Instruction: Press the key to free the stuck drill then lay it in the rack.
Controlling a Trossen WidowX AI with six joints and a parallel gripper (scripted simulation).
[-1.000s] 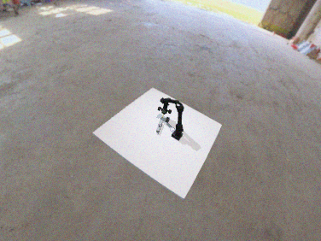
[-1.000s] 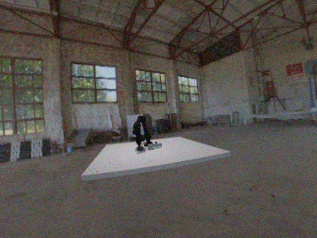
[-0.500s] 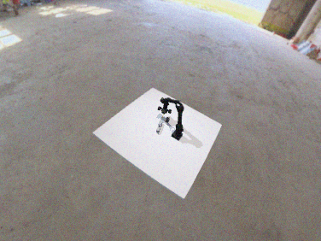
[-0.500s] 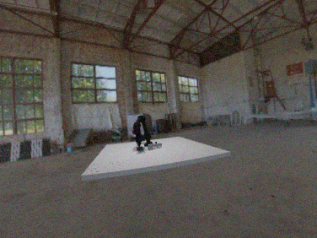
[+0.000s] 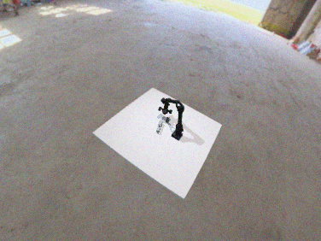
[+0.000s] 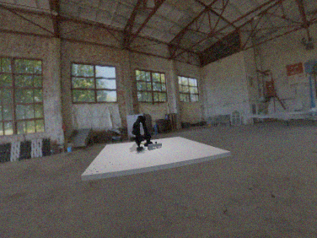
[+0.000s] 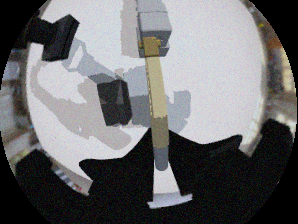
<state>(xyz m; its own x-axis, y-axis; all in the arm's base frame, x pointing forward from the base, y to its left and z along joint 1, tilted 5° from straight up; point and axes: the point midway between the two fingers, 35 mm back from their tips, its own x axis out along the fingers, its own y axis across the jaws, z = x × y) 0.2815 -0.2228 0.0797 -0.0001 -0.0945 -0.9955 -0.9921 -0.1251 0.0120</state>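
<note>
My gripper points down above the white table. It is shut on a long, narrow gold piece, taken as the drill, with a grey rounded end between the black fingers. Its far end has a wider brass part that overlaps a grey block at the top of the wrist view; whether they touch cannot be told. A small grey structure stands on the table. A dark block lies left of the drill. The key and the rack cannot be told apart surely.
The white table carries the arm's black base, close to the small parts. Shadows of the arm fall across it. A pale piece shows beyond the fingers at the bottom of the wrist view.
</note>
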